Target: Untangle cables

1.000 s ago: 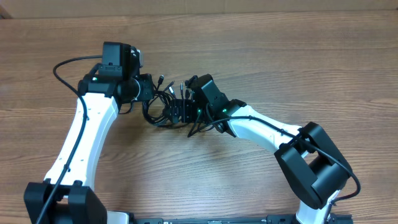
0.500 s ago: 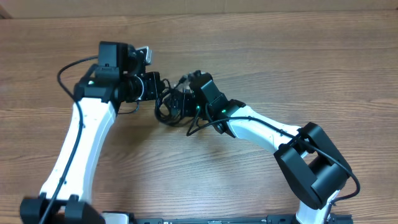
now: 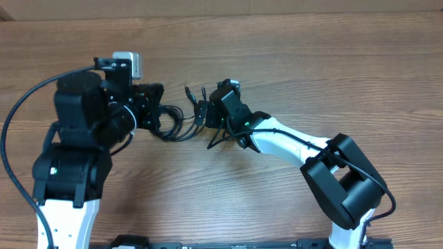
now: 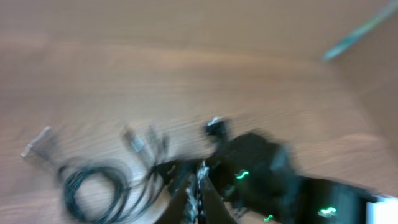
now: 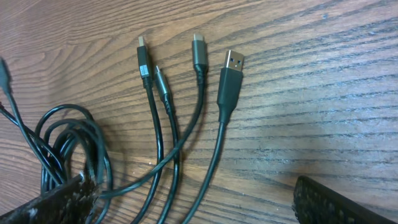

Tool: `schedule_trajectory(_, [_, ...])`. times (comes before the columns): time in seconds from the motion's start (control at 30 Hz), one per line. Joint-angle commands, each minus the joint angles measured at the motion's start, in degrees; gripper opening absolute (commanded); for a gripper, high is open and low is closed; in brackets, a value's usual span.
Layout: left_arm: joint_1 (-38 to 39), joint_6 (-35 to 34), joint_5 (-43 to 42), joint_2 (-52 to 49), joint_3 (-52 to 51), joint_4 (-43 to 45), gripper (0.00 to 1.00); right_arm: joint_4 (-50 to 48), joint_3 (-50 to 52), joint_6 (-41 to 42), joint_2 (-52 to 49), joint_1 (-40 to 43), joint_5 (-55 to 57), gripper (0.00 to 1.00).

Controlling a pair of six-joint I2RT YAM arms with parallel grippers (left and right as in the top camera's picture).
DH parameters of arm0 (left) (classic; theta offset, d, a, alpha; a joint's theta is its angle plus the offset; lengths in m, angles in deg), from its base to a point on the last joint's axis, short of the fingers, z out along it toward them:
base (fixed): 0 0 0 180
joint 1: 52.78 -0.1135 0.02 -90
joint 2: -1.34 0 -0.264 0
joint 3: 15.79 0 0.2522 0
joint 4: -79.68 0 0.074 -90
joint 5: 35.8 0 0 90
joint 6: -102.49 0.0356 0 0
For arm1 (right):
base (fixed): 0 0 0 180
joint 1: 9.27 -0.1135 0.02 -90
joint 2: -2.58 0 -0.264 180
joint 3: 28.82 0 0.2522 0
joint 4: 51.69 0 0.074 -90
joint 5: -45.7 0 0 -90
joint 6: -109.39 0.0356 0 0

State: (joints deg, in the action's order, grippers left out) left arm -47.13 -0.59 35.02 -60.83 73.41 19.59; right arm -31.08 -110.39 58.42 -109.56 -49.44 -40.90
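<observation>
The cables [image 3: 176, 124] are thin black cords lying in loops on the table between my two grippers. Their plug ends [image 3: 188, 90] point away from me. My left gripper [image 3: 155, 112] is raised at the bundle's left end. In the blurred left wrist view its fingers [image 4: 186, 202] are pressed together, with nothing between them and a cable loop [image 4: 93, 186] to their left. My right gripper [image 3: 205, 114] is at the bundle's right end. In the right wrist view it [image 5: 199, 205] is wide open, several cords [image 5: 186, 140] run between its fingers, and their plugs [image 5: 230, 78] lie ahead.
The wooden table [image 3: 311, 62] stretches all round. The left arm's thick black cable [image 3: 14, 131] arcs at the far left. The right arm's white link [image 3: 291, 142] runs back to its base at the lower right. The right arm's own cable bends beside the right wrist.
My left arm has risen. The right gripper has stayed almost in place.
</observation>
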Motion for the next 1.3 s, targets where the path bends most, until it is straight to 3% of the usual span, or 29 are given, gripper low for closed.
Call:
schedule_trajectory(0.0, [0.0,-1.6,15.7,-5.7,0.5,-4.6,0.29,-0.5,0.3,0.3,0.0,0.1,-1.4,1.0])
schedule_trajectory(0.03, [-0.1,-2.4,18.5,-7.3,0.5,-5.4,0.35,-1.1,0.3,-0.3,0.0,0.1,-3.8,1.0])
schedule_trajectory(0.07, [-0.5,-2.3,21.2,-11.7,0.5,-6.1,0.51,-2.3,0.3,-3.0,0.0,0.1,-7.3,1.0])
schedule_trajectory(0.1, [-1.2,-2.4,21.0,-14.8,0.5,-6.2,0.6,-3.2,0.3,-5.0,0.0,0.1,-10.3,1.0])
schedule_trajectory(0.17, [-4.2,-2.3,19.7,-21.5,0.5,-7.1,0.61,-3.5,0.3,-5.5,0.0,0.0,-17.0,0.99])
schedule_trajectory(0.27, [-11.7,-4.0,16.1,-27.4,0.5,-9.6,0.62,-2.9,0.3,-2.5,0.0,-2.4,-22.1,0.77])
schedule_trajectory(0.33, [-15.4,-1.0,9.0,-31.4,0.5,-11.3,0.61,-3.0,0.3,2.3,-0.1,-4.4,-19.3,0.63])
schedule_trajectory(0.43, [-16.9,2.7,6.6,-37.5,0.5,-11.9,0.58,-3.9,0.3,4.7,-0.4,-6.8,-13.6,0.42])
schedule_trajectory(0.5, [-16.9,3.7,4.9,-42.8,0.5,-9.3,0.49,-5.3,0.3,6.3,-1.3,-7.7,-9.9,0.41])
schedule_trajectory(0.7, [-16.9,5.4,1.6,-49.9,0.5,0.0,0.54,-13.8,0.3,8.8,-6.2,-7.7,-9.4,0.46])
schedule_trajectory(0.87, [-16.9,4.0,1.8,-50.9,0.5,6.2,0.53,-14.5,0.3,7.7,-6.8,-7.7,-9.4,0.47])
schedule_trajectory(1.27, [-10.4,3.7,15.9,-51.0,0.5,11.0,0.45,-14.7,0.3,7.2,-6.8,-7.7,-9.2,0.52])
